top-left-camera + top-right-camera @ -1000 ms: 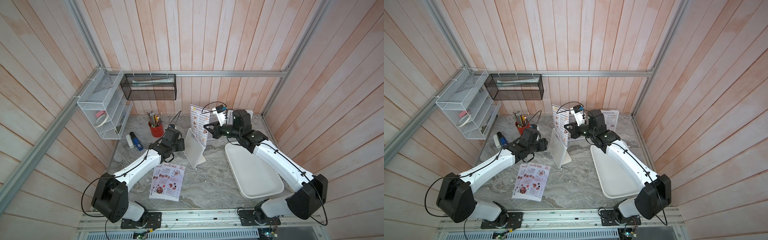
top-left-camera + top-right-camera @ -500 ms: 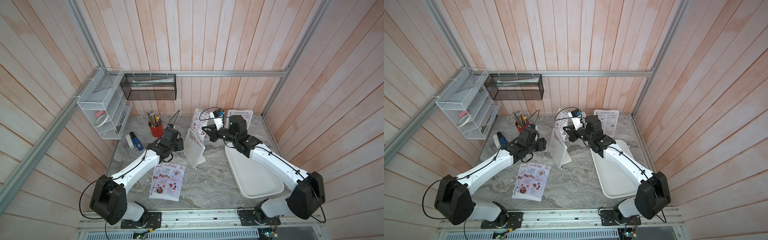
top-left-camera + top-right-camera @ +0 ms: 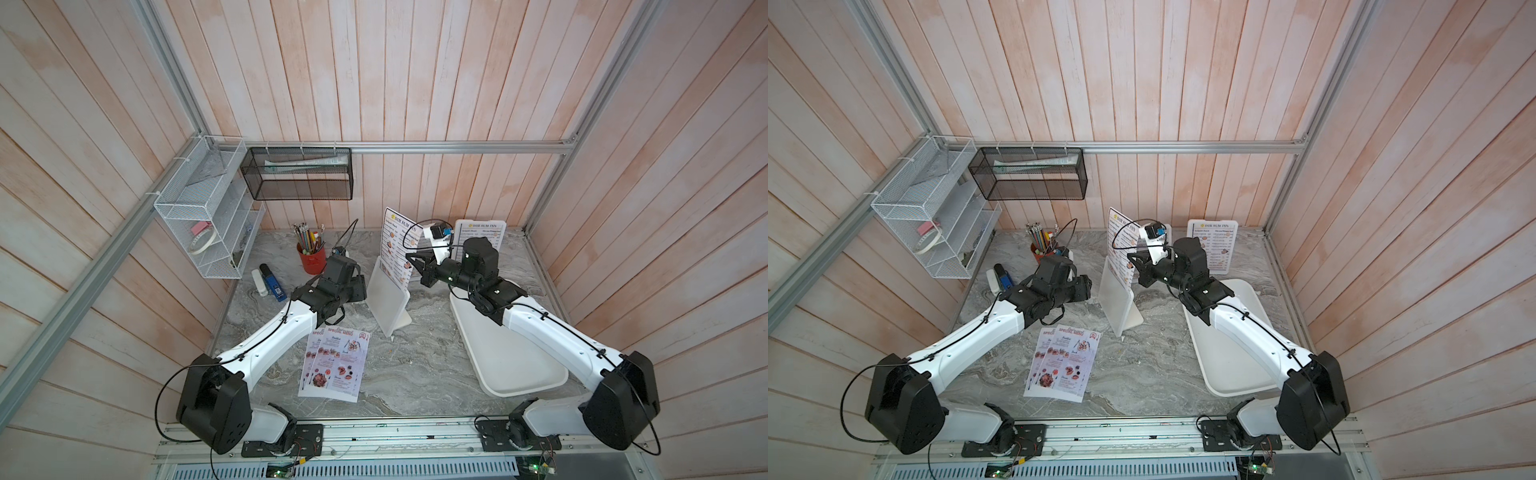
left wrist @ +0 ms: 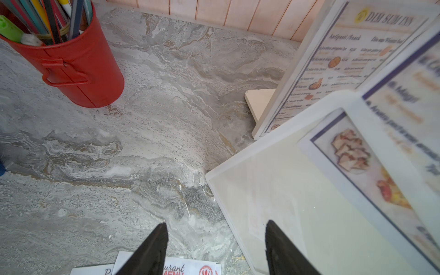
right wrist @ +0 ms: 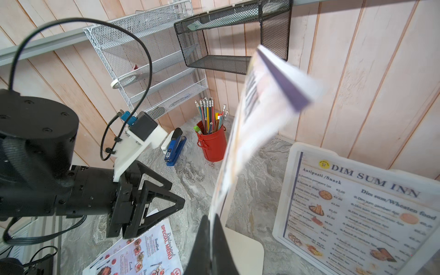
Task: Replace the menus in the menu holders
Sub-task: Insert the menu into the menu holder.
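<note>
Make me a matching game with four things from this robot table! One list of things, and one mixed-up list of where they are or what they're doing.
Things:
1. red cup
2. Special Menu sheets
3. raised Dim Sum Inn sheet
4. tape roll

Where or what:
A. pinched in the right gripper
B. lying flat on the table
C. holding pencils
D. inside the white wire rack

Pairs: 1-C, 2-B, 3-A, 4-D.
</note>
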Robot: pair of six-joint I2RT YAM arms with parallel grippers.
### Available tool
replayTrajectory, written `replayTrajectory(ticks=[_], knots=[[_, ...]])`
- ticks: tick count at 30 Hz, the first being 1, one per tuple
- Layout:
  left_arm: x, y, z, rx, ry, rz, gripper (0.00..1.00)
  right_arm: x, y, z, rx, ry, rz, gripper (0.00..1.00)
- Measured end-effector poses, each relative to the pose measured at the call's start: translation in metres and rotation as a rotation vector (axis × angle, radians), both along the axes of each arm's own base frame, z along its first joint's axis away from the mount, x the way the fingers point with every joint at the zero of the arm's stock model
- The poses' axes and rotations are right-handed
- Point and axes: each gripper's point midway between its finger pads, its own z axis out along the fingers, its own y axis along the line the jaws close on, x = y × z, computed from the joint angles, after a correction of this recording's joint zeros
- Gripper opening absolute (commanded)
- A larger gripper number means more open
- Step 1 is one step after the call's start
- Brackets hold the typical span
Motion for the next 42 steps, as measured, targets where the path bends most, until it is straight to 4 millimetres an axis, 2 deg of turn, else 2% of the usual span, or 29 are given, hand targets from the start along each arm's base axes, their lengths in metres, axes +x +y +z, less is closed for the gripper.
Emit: replayTrajectory(ticks=[10, 18, 27, 34, 38, 42], knots=[[0.000, 0.000, 0.000, 0.000, 0.000, 0.000, 0.67, -0.005, -0.003, -0.015, -0.001, -0.023, 0.003, 0.00], [0.002, 0.000, 0.006, -0.001, -0.012, 0.005, 0.67, -0.011, -0.002, -0.011, 0.021, -0.068, 0.013, 0.00], [0.003, 0.000, 0.009, -0.001, -0.018, 0.008, 0.67, -0.015, 0.000, -0.018, 0.019, -0.081, 0.011, 0.00], [0.003, 0.000, 0.009, -0.001, -0.018, 0.008, 0.67, -0.022, -0.001, -0.018, 0.025, -0.088, 0.017, 0.11], [0.004, 0.001, 0.009, 0.001, -0.019, 0.011, 0.67, -0.036, -0.002, -0.031, 0.021, -0.063, 0.032, 0.16], [0.004, 0.001, 0.009, 0.001, -0.019, 0.011, 0.67, -0.040, -0.003, -0.047, 0.006, -0.018, 0.028, 0.22]])
